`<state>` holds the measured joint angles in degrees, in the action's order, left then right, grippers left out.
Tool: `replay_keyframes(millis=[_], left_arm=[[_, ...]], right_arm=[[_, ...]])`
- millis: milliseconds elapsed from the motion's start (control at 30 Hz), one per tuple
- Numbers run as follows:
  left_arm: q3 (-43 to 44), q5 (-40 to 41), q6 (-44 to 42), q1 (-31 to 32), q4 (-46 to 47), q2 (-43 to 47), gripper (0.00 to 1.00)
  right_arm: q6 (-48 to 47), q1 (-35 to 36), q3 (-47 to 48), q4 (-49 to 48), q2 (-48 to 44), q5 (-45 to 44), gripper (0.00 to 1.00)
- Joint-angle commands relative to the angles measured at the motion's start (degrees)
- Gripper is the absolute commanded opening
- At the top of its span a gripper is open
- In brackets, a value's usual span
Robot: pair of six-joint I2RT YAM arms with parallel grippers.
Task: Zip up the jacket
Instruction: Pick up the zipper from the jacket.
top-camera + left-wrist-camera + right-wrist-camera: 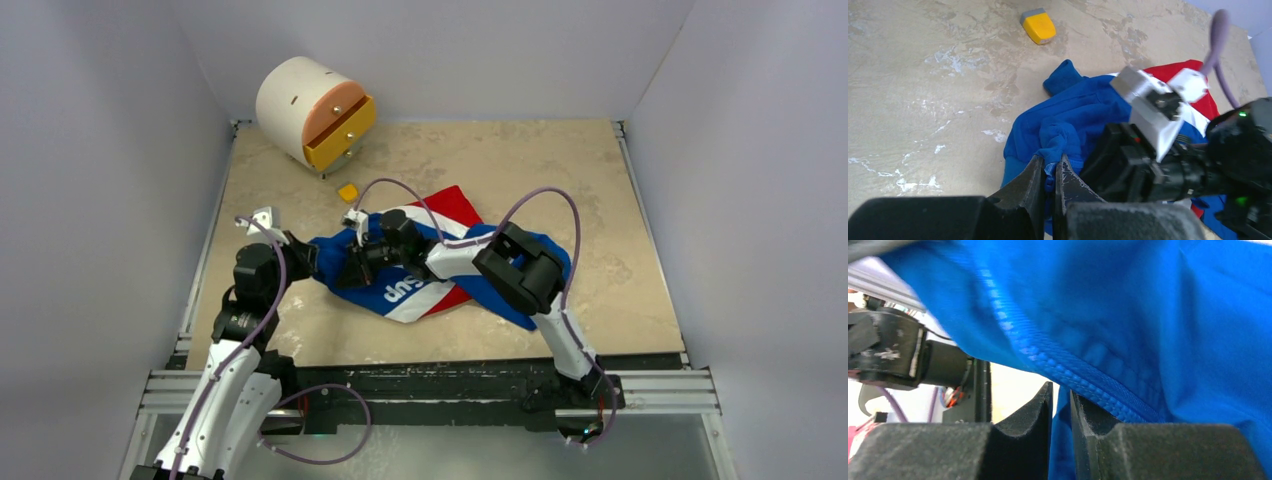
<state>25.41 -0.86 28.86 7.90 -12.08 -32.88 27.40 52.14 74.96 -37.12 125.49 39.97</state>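
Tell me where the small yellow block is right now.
In the top view, the small yellow block lies left of centre, between the white round drawer unit behind it and the blue fabric jacket in front, touching neither.

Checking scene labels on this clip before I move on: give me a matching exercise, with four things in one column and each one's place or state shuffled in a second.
Things
1. jacket
2. yellow block
3. round drawer unit
4. left gripper

Place or state
A. at the far left corner of the table
B. shut on a bunched blue fold
C. crumpled in the middle of the table
D. lying apart, just beyond the garment's far edge

Pairs: 1-C, 2-D, 3-A, 4-B
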Motion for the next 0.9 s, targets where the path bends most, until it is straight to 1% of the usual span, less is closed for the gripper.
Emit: replay_keyframes(millis=[0,67,133,267,333,400,467,567,633,667,700,800,867], left_arm=[[1.6,-1.7,-0.6,-0.3,1.5,0.2,0.00],[1.5,-1.7,-0.6,-0.3,1.5,0.1,0.00],[1.4,-1.7,-0.5,-0.3,1.7,-0.2,0.00],[1.4,-1.8,-0.4,-0.3,2.0,-0.5,0.00],[1.3,-1.9,-0.4,-0.3,2.1,-0.7,0.00],[1.3,-2.1,-0.4,-0.3,2.5,-0.8,0.00],[1.4,-2.5,-0.4,-0.3,2.7,-0.8,0.00],[1.5,-2.7,-0.5,-0.3,2.6,-0.5,0.00],[1.6,-2.9,-0.5,-0.3,2.4,-0.2,0.00],[1.7,-3.1,-0.5,-0.3,2.4,0.0,0.00],[1.7,-3.2,-0.5,-0.3,2.3,0.2,0.00],[1.8,-3.4,-0.5,-0.3,2.0,0.4,0.00],[1.8,-3.3,-0.5,-0.3,1.9,0.4,0.00]], right_arm=[[-1.8,0.4,4.5,2.3,2.2,-2.3,0.24],[-2.6,0.6,4.9,3.3,1.5,-2.4,0.27],[-3.8,0.5,3.9,3.5,-1.2,-1.6,0.29],[-7.2,0.6,-4.0,2.1,-13.3,-0.3,0.36],[-9.5,0.5,-8.4,3.8,-19.7,-1.3,0.41],[-10.9,0.3,-11.6,7.0,-24.4,-6.6,0.44],[-11.7,0.3,-13.2,11.4,-26.9,-12.8,0.45],[-10.1,0.3,-14.7,15.5,-27.7,-23.0,0.46],[-8.9,0.2,-13.5,18.8,-26.0,-27.5,0.47],[-8.7,0.2,-12.4,20.9,-25.1,-29.2,0.47],[-8.5,0.2,-11.7,21.8,-23.9,-29.8,0.44],[-8.5,0.2,-9.8,21.9,-20.9,-29.0,0.30],[-9.4,0.2,-8.0,21.8,-18.9,-28.0,0.25]])
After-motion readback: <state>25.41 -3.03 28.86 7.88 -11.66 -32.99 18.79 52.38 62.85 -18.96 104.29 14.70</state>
